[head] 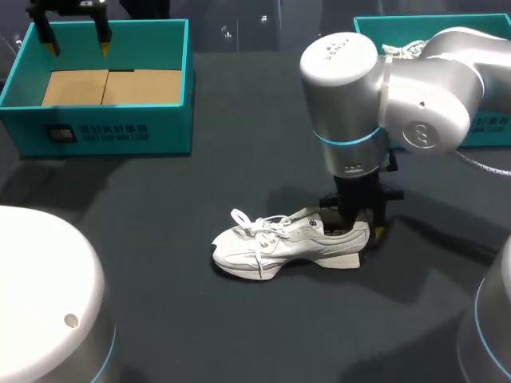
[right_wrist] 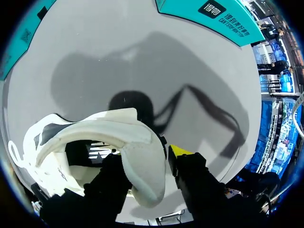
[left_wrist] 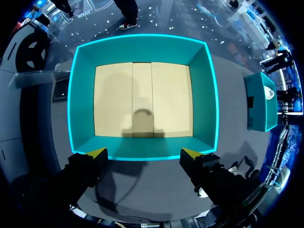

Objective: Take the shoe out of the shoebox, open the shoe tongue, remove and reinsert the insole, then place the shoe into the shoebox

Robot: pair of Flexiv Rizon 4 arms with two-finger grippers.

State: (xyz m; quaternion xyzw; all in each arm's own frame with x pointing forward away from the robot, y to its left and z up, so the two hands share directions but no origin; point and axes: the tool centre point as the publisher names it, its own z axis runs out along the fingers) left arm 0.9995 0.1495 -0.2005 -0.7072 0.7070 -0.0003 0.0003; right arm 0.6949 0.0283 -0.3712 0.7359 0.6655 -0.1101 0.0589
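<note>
A white sneaker (head: 287, 243) lies on its sole on the dark table, toe toward my left, laces loose. My right gripper (head: 359, 231) stands straight down over its heel. In the right wrist view the heel collar of the sneaker (right_wrist: 137, 142) sits between the fingers of the right gripper (right_wrist: 147, 156). One finger is inside the shoe and the yellow-tipped one (right_wrist: 178, 151) is outside, a thin gap off the heel. My left gripper (head: 77, 46) hangs open over the teal shoebox (head: 112, 132) at the back left. That shoebox (left_wrist: 142, 42) holds only a cardboard floor, under my left gripper (left_wrist: 143, 154).
A second teal box (head: 479, 128) stands at the back right behind my right arm, and it shows beyond the shoe as the teal box (right_wrist: 209, 14) and off to the side as the teal box (left_wrist: 261, 102). Bare dark tabletop surrounds the shoe.
</note>
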